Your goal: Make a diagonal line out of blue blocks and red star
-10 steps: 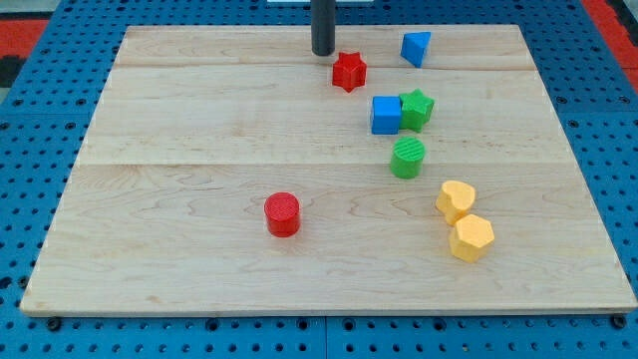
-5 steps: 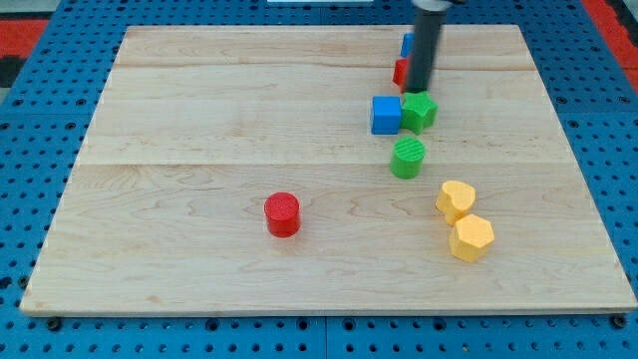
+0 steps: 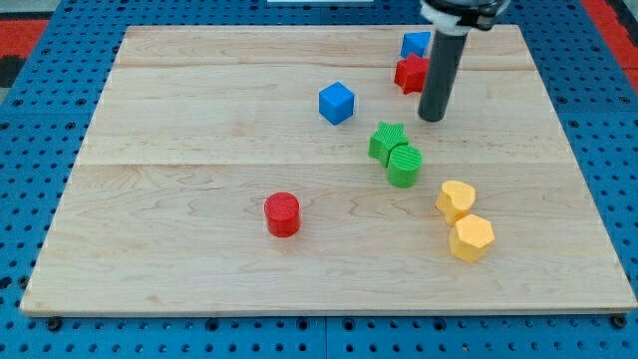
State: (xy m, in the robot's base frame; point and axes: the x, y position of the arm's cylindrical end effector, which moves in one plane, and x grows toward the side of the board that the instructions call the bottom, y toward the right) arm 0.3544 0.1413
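Note:
The red star (image 3: 409, 74) lies near the view's top right, just below a blue triangular block (image 3: 415, 44). A blue cube (image 3: 337, 103) sits apart, to the left and lower. My tip (image 3: 432, 118) rests on the board just below and right of the red star, right of the blue cube.
A green star (image 3: 388, 141) touches a green cylinder (image 3: 405, 166) below my tip. Two yellow blocks (image 3: 456, 199) (image 3: 471, 237) lie at lower right. A red cylinder (image 3: 282, 214) stands left of centre. The wooden board (image 3: 199, 120) lies on a blue pegboard.
The red star has moved right, next to the upper blue block. The blue cube has slid left and up, the green star left and down against the green cylinder. My tip has moved right and down.

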